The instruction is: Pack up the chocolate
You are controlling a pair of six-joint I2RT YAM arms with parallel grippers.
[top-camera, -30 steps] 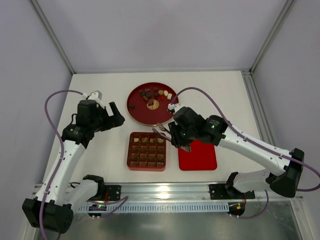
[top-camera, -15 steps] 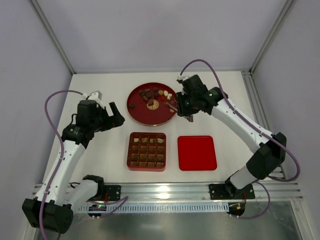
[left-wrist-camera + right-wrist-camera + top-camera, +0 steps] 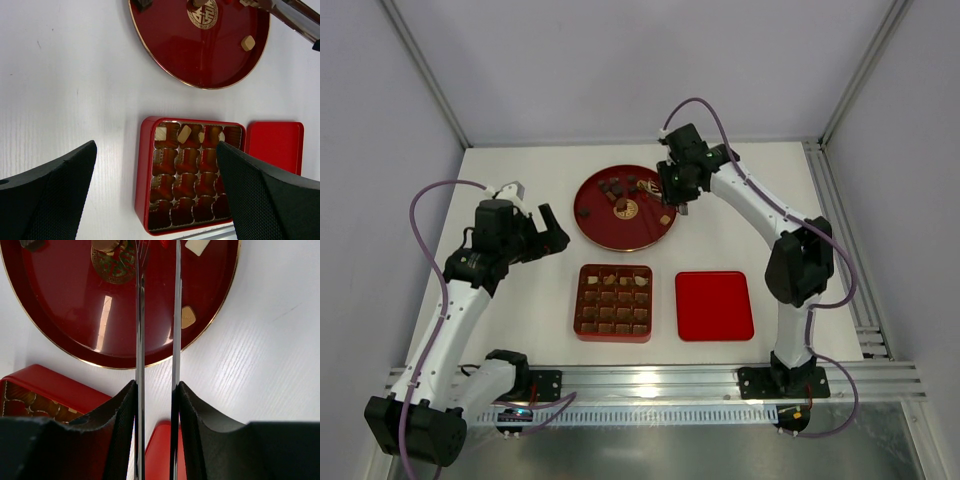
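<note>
Several chocolate pieces [image 3: 625, 186], dark, brown and cream, lie on the far part of a round red plate [image 3: 610, 240]. One cream piece [image 3: 188, 316] lies alone near the plate's right rim. The square red grid box [image 3: 578, 300] holds a few pieces [image 3: 184, 133] in its far row. My right gripper [image 3: 677, 190] is shut on metal tongs [image 3: 140, 315], whose two blades reach over the plate's right side with a gap between them. My left gripper [image 3: 156, 150] is open and empty, hovering left of the box and plate [image 3: 552, 232].
The flat red lid [image 3: 715, 305] lies right of the box, also in the left wrist view [image 3: 275, 145]. Grey walls close in the white table on three sides. The arm bases and a metal rail sit at the near edge.
My right arm swung with the tongs from over the box and lid up to the plate's far right side. My left arm has not moved.
</note>
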